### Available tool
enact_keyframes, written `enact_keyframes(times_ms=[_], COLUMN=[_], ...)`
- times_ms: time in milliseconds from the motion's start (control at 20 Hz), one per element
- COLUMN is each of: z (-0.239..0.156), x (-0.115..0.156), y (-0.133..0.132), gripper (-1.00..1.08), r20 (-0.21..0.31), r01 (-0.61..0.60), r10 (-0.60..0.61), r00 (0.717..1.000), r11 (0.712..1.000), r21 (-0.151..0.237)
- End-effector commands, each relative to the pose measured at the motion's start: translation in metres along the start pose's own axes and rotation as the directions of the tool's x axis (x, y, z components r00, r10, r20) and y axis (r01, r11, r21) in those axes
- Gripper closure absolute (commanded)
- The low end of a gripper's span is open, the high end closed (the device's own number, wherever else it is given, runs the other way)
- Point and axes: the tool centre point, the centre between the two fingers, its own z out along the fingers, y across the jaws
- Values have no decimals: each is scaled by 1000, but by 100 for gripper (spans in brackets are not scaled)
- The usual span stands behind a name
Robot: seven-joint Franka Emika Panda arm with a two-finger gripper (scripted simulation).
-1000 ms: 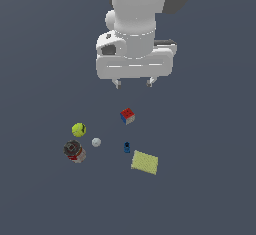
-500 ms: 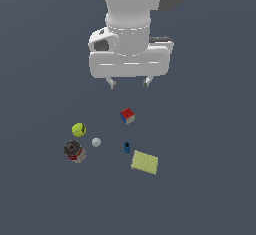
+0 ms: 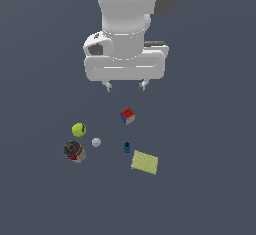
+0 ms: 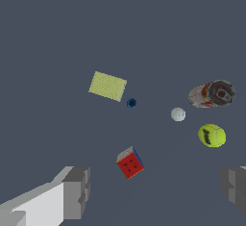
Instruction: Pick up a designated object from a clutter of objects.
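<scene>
- Surface (image 3: 210, 189): plain dark grey, bare around the clutter; no walls or edges visible.
- Gripper (image 3: 125, 85): jaws spread wide, holding nothing, high above the cube (image 3: 127, 115). It should shift toward the tennis ball (image 3: 78, 129) and centre before descending.
- Tennis ball: just beside the can (image 3: 74, 151), near the white ball (image 3: 96, 142); fingers should avoid both.
</scene>
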Motion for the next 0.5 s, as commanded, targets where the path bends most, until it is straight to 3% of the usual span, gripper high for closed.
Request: enact_keyframes(times_ms=[0,450], z=[11,85], x=[3,9], y=[11,83], gripper=[-92,-92], r20=[3,22], r01=[-22,-169], r10=[22,169], r00=[1000,985], r11=[1000,986], r21=[3,10])
